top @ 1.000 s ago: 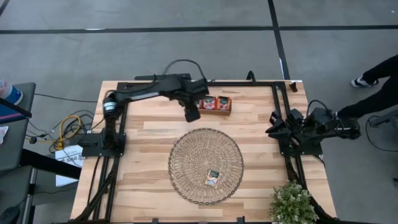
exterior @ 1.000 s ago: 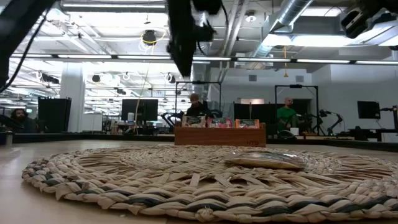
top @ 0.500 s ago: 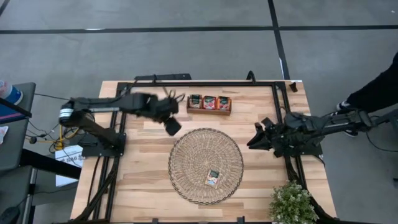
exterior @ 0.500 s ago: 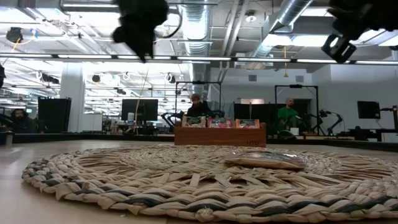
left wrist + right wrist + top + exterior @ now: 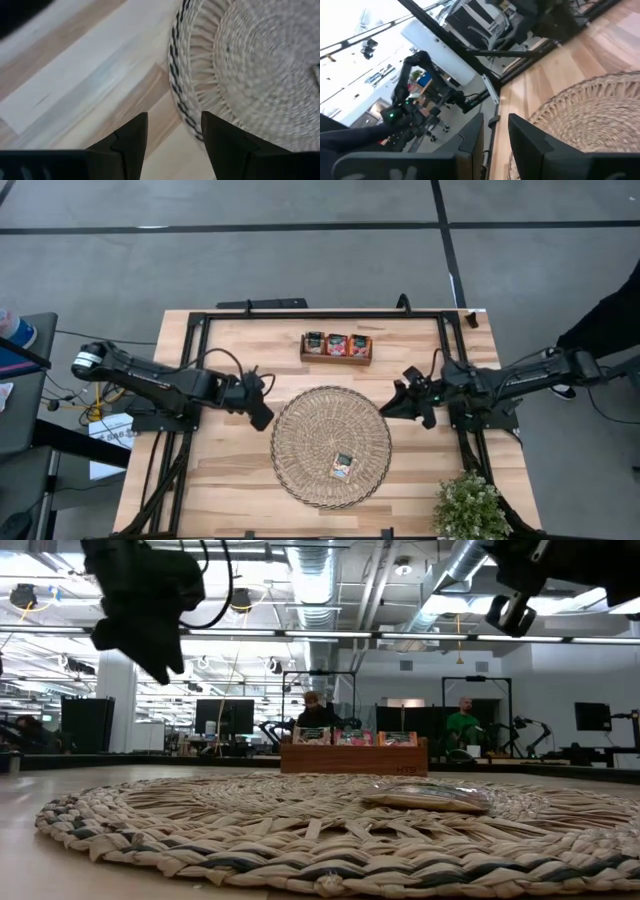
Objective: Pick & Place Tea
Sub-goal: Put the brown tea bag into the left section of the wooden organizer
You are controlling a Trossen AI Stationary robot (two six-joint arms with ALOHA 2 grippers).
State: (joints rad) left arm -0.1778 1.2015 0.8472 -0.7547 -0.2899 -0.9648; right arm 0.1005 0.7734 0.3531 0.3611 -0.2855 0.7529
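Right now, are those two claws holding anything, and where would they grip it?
Nothing is held. The left gripper is open over the woven mat's edge; the right gripper has an empty gap too.

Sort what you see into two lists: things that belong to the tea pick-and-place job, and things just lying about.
Job: tea sachet on the woven mat; tea sachets in the wooden tray.
Lying about: potted plant; yellow cable.

Open mat [image 5: 310, 430] between both arms
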